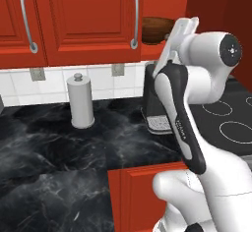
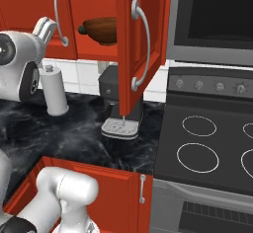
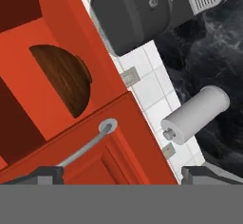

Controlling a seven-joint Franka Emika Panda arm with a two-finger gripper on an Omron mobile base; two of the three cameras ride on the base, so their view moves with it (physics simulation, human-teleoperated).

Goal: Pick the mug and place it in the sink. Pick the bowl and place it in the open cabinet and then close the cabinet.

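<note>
I saw a grey paper towel holder (image 1: 80,101) standing upright on the black marble counter (image 1: 54,157) against the white tile backsplash (image 1: 19,84). A dark coffee machine (image 2: 118,103) sat to its right, and beyond that a black stove (image 2: 207,143) with ringed burners.

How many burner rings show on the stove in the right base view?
4: two full rings, one at the back and one at the front, and two cut off at the right edge. More may lie beyond the frame.
</note>
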